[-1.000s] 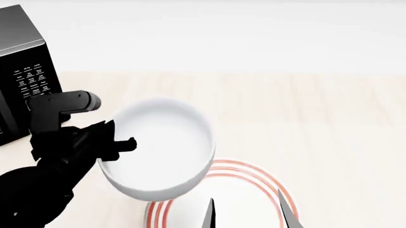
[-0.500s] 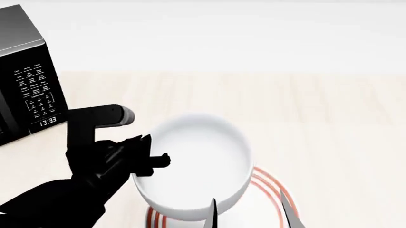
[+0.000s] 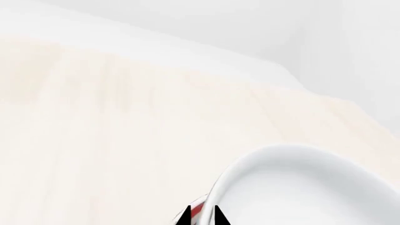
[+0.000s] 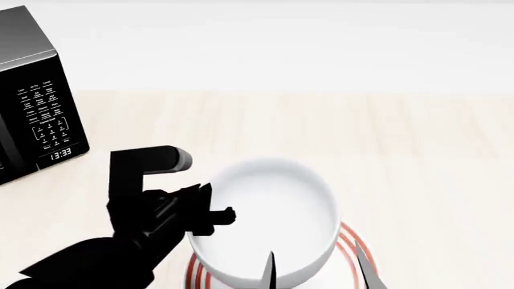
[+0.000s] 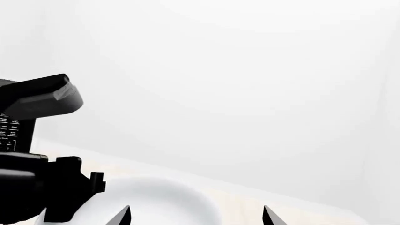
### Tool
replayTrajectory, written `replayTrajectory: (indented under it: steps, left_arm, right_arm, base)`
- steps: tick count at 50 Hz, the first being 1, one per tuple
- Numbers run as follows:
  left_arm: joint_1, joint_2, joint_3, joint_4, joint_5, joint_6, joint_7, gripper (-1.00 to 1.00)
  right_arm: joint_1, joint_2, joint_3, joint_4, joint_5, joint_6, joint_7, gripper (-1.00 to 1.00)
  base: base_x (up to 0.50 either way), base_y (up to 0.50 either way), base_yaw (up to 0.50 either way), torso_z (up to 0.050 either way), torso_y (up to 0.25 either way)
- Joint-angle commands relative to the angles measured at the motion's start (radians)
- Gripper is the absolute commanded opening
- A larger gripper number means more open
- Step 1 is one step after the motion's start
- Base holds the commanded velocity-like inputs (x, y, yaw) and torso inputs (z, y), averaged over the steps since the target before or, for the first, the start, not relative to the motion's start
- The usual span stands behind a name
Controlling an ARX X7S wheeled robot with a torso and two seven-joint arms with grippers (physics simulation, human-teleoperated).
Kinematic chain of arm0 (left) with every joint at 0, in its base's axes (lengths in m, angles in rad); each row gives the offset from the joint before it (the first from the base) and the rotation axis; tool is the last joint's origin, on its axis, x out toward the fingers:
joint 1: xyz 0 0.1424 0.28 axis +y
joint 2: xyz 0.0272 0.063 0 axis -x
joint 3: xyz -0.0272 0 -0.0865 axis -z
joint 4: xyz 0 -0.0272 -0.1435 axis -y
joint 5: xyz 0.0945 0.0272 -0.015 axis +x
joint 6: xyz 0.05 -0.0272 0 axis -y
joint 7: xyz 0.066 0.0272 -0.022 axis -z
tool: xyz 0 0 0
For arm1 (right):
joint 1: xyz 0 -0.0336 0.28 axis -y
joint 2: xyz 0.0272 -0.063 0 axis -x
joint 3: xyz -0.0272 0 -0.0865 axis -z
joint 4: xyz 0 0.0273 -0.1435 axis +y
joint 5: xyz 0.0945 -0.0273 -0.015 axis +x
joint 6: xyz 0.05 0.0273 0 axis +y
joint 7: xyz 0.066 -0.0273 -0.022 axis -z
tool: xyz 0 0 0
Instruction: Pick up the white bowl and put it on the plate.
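Observation:
The white bowl [image 4: 269, 217] sits over the red-ringed plate [image 4: 351, 251] and covers most of it; whether the two touch I cannot tell. My left gripper [image 4: 218, 215] is shut on the bowl's left rim. In the left wrist view the rim of the bowl [image 3: 312, 187] passes between the tips of the left gripper [image 3: 202, 216], and a strip of the plate [image 3: 198, 209] shows beside it. My right gripper [image 4: 315, 265] is open at the near edge, its tips standing in front of the bowl and plate. The right wrist view shows the bowl [image 5: 156, 201] beyond the open right gripper [image 5: 196, 218].
A black microwave [image 4: 32, 96] stands at the back left of the pale wooden table [image 4: 418, 150]. A white wall runs behind the table. The left arm [image 5: 37, 187] fills one side of the right wrist view.
My left gripper has carried the bowl to the right and nearer, from beside the plate to over it. The right gripper has stayed where it was.

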Motion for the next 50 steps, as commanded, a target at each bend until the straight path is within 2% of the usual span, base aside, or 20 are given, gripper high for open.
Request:
replayTrajectory:
  steps: [1,50]
  left_arm:
    - [-0.02,0.021,0.01,-0.057,-0.025,0.069,0.019,-1.0]
    - [-0.011,0.014,0.138,-0.138,-0.133,0.176,0.012,-1.0]
  right_arm:
    - [0.003,-0.017,0.024,0.006,-0.014,-0.004,-0.02,1.0]
    - [0.003,-0.004,0.014,0.006,-0.009,-0.007,-0.007,1.0]
  base:
    - [0.0,0.0,0.0,0.0,0.0]
    - [0.0,0.0,0.0,0.0,0.0]
